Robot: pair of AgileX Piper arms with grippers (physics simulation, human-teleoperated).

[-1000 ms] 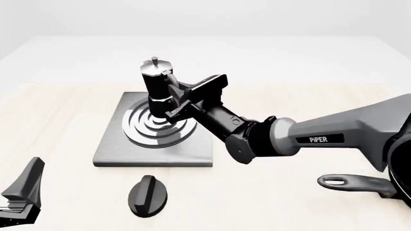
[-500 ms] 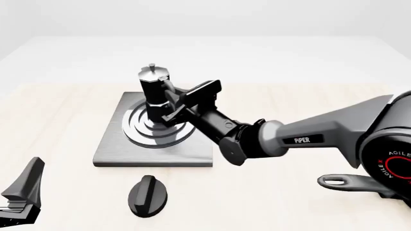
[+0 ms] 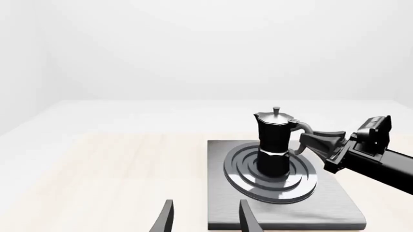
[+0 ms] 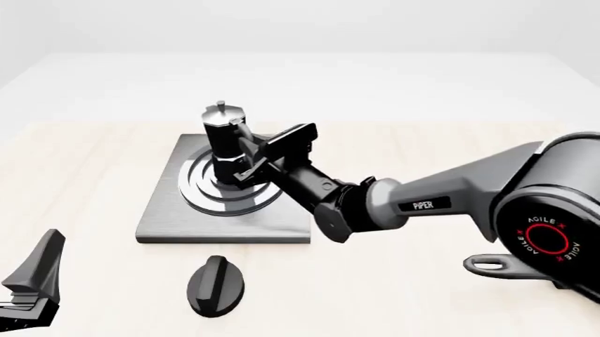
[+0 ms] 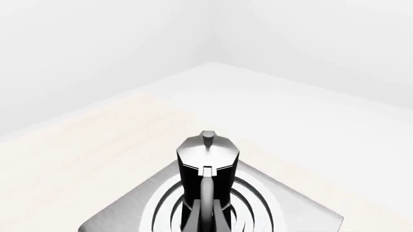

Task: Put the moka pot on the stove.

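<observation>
The moka pot (image 4: 223, 140) is black with a silver lid and stands upright on the round burner of the grey stove (image 4: 168, 219). My right gripper (image 4: 246, 163) reaches in from the right and is shut on the pot's curved handle. In the right wrist view the pot (image 5: 206, 159) faces me, with its handle running down between my fingers. The left wrist view shows the pot (image 3: 274, 140) resting on the stove's (image 3: 342, 210) rings, with the right gripper (image 3: 303, 137) at its handle. My left gripper (image 4: 33, 281) is open and empty at the near left.
A black oval knob (image 4: 216, 284) lies on the table just in front of the stove. A frying pan's long handle (image 4: 511, 265) shows at the right edge. My right arm stretches across the stove's right side.
My right gripper has lowered the moka pot, from hanging above the burner to standing on it. The left arm has not moved.
</observation>
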